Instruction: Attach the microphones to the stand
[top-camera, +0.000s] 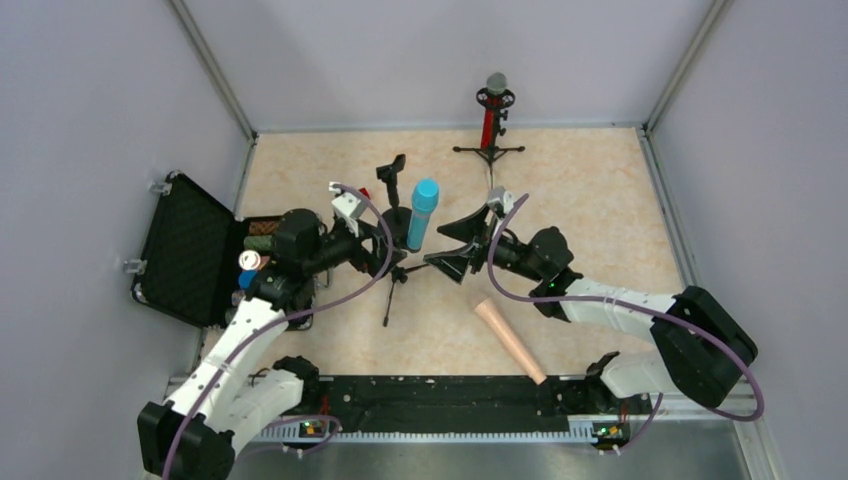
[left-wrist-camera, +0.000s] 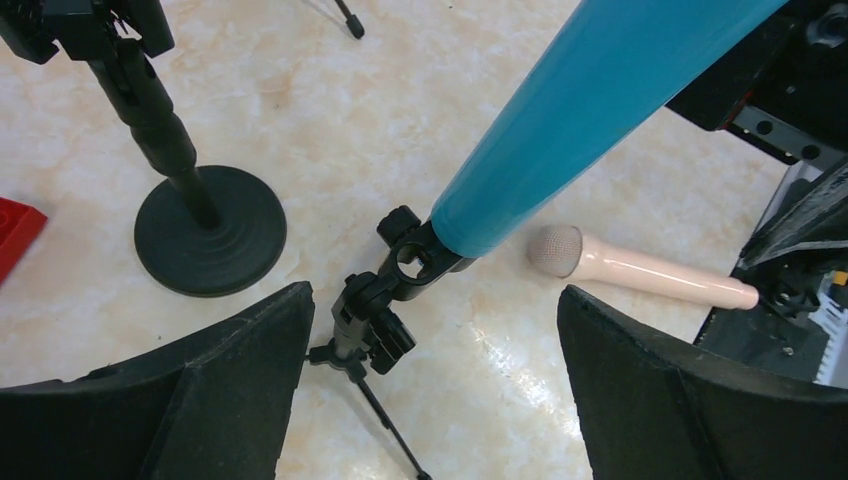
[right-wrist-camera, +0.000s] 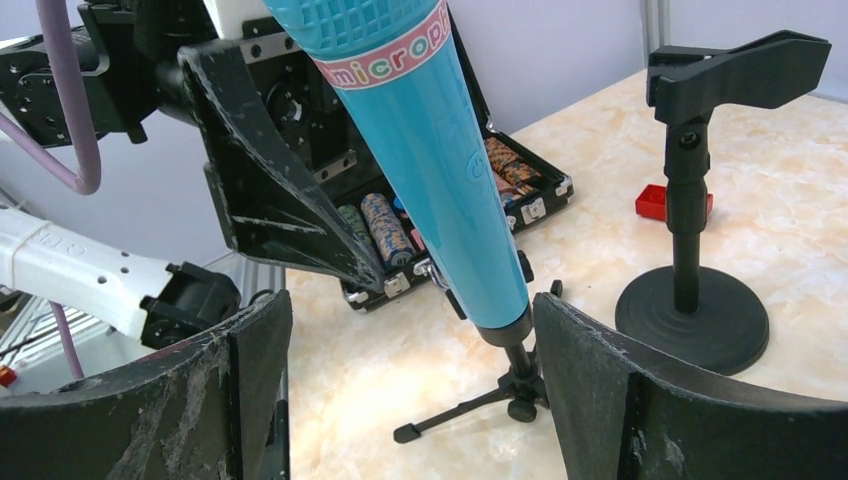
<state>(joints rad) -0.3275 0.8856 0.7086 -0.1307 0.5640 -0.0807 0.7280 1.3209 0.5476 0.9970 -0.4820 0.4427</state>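
The cyan microphone (left-wrist-camera: 590, 110) is seated in the tripod stand (left-wrist-camera: 365, 325), flanked by the left gripper (left-wrist-camera: 435, 300) and right gripper (right-wrist-camera: 412, 300), both spread wide and empty. The peach microphone (top-camera: 511, 340) is laid on the table (top-camera: 600, 200)

A cyan-blue microphone (top-camera: 422, 214), peach-pink microphone (top-camera: 510, 340) and grey-headed red microphone (top-camera: 489, 122) contrast with the marbled beige table (top-camera: 600, 200).

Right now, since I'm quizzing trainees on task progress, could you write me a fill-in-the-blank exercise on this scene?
1. The microphone lying flat on the table is ___ in colour.
2. The cyan-blue microphone stands between the left hand and the right hand, both of them ___.
3. The round-base stand holds ___.
Missing words: peach-pink; open; nothing.
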